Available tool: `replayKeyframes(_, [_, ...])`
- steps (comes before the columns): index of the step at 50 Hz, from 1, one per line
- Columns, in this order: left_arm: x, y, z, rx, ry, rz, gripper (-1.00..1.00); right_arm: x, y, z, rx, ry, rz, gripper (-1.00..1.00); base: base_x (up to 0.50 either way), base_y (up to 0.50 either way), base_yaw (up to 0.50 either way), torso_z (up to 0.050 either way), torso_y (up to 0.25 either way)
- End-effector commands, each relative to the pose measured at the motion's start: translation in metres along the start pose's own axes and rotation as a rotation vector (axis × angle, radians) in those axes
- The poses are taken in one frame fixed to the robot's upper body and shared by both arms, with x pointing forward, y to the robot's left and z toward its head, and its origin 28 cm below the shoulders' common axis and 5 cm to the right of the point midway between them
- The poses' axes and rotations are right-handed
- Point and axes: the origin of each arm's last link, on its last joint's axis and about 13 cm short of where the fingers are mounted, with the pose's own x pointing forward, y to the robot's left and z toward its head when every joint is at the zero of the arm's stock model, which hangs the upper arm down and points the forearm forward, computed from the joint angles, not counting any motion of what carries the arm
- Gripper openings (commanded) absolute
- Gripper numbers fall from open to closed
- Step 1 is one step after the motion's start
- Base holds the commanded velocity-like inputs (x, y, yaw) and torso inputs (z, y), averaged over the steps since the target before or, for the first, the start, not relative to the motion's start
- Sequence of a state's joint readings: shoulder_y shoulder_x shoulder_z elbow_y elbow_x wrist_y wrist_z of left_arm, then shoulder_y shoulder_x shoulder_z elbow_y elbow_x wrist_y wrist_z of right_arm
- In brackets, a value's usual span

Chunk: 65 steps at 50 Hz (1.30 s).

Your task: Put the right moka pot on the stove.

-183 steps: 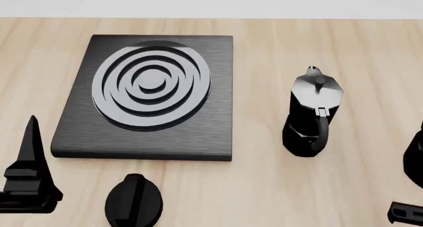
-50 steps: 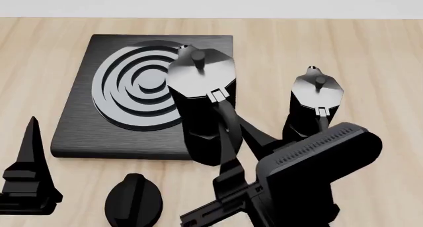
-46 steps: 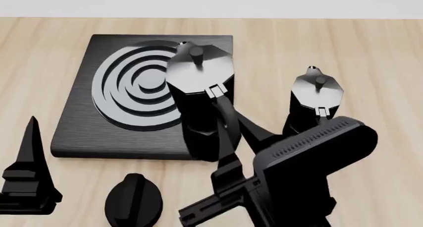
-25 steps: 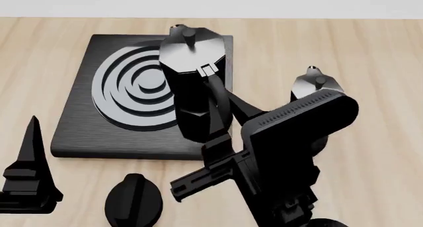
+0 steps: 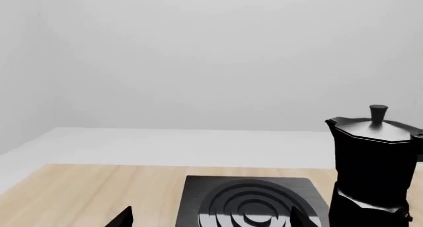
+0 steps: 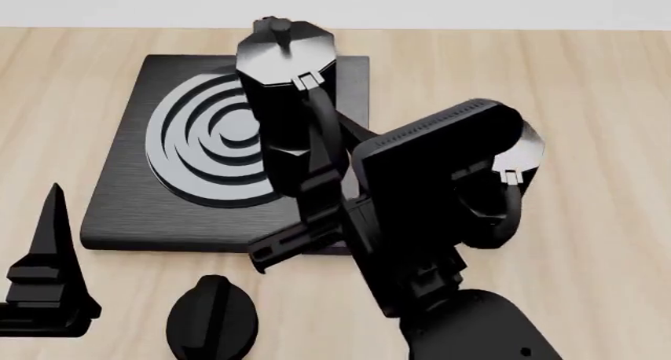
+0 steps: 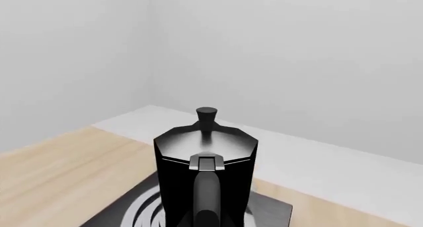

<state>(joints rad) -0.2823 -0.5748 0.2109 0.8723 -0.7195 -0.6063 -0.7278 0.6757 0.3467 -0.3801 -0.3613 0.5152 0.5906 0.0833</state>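
The right moka pot, glossy black and faceted, stands upright over the right side of the stove's burner rings. My right gripper is shut on its curved handle. The frames do not show whether its base touches the stove. In the right wrist view the moka pot fills the middle, with the stove under it. In the left wrist view the pot is beside the stove. My left gripper hangs open near the table's front left, away from both.
A second, identical moka pot stands on the wooden table to the right of the stove, largely hidden by my right arm. A small round black knob lies in front of the stove.
My right gripper has carried the moka pot left and farther back, from the stove's right edge to over the burner rings. The arm now covers much of the other pot.
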Motion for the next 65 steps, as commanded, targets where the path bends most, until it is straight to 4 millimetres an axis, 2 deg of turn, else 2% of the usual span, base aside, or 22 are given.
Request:
replayKeyframes(1, [0.0,0.0,0.0,0.001,-0.001,0.0,1.0,0.018,0.0,0.007,-0.016,-0.027,0.009,-1.0,0.0,0.0,0.0,0.0,0.0])
replayKeyframes(48, [0.0,0.0,0.001,-0.007,-0.007,-0.01,1.0,0.083,0.01,-0.012,-0.03,-0.001,0.077,-1.0,0.0,0.0,0.0,0.0,0.001])
replayKeyframes(65, [0.0,0.0,0.001,-0.017,-0.008,-0.017,1.0,0.109,0.014,-0.027,-0.003,-0.015,0.084,-1.0,0.0,0.0,0.0,0.001,0.001])
